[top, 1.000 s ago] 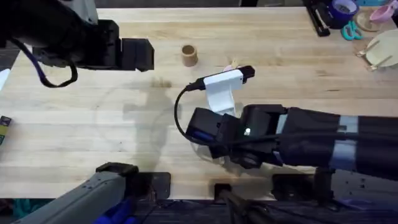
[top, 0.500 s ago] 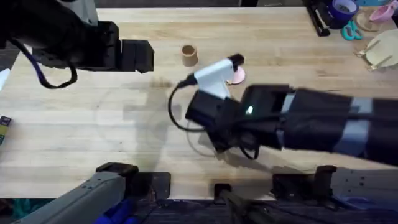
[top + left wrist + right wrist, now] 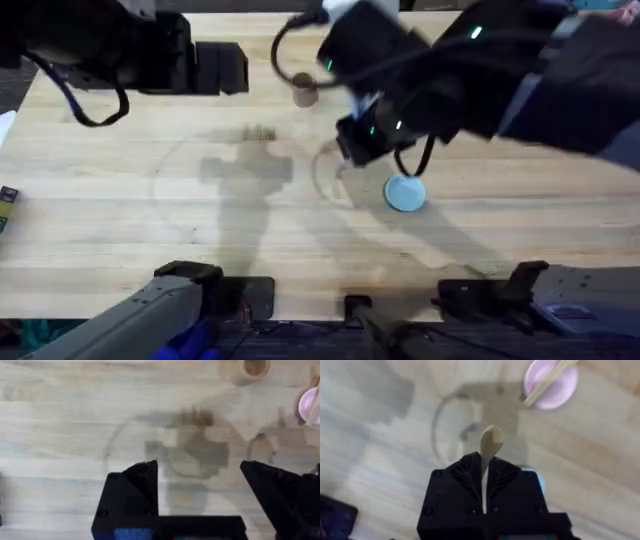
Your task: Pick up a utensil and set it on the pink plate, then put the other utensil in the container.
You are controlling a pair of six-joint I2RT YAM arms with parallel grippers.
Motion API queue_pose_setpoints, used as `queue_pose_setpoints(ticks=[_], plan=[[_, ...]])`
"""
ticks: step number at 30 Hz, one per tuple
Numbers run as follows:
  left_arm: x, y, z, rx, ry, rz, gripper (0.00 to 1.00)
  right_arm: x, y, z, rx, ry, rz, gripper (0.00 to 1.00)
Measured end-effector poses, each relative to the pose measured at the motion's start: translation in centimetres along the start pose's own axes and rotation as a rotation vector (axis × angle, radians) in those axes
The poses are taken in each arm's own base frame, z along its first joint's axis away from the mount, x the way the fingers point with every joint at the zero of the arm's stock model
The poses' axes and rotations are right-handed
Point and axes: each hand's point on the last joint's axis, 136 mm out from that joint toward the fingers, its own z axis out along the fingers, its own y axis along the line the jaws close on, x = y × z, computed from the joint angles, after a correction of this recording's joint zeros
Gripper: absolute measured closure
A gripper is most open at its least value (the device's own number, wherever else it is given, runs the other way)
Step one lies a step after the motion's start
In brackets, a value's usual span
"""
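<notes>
Carrying the spoon w/ its oval head sticking out past the right gripper fingers, clamped on the handle. Cup sits ahead, narrow mouth — a misaligned drop could tip it or miss. Fork lies on the pink plate. Left gripper fingers wide, empty.

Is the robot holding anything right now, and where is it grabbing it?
Yes. The right gripper is shut on the wooden spoon, pinching its slim handle, with the oval head sticking out past the fingertips. The left gripper is open and holds nothing.
</notes>
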Motion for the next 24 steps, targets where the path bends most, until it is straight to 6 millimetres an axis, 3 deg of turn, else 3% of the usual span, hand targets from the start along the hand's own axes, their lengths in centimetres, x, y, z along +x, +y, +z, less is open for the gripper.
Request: queue_pose_setpoints(ticks=[7, 8, 13, 18, 24], plan=[[-2.1, -0.1, 0.3, -0.004, -0.074, 0.074, 0.007, -4.6, -3.1, -0.7, 0.007, -0.124, 0.049, 0.970], [-2.7, -0.2, 1.4, -0.013, -0.057, 0.140, 0.007, -6.2, -4.2, -0.7, 0.010, -0.173, 0.082, 0.970], [-4.6, -0.8, 4.8, -0.020, -0.036, 0.305, 0.007, -8.8, -5.6, -1.1, 0.009, -0.269, 0.125, 0.970], [-7.0, -1.5, 7.1, 0.039, -0.084, 0.453, 0.008, -10.6, -6.5, -1.5, 0.017, -0.337, 0.094, 0.970], [-9.5, -0.8, 7.8, 0.186, -0.209, 0.550, 0.008, -12.3, -6.9, -2.1, 0.030, -0.406, 0.022, 0.970]])
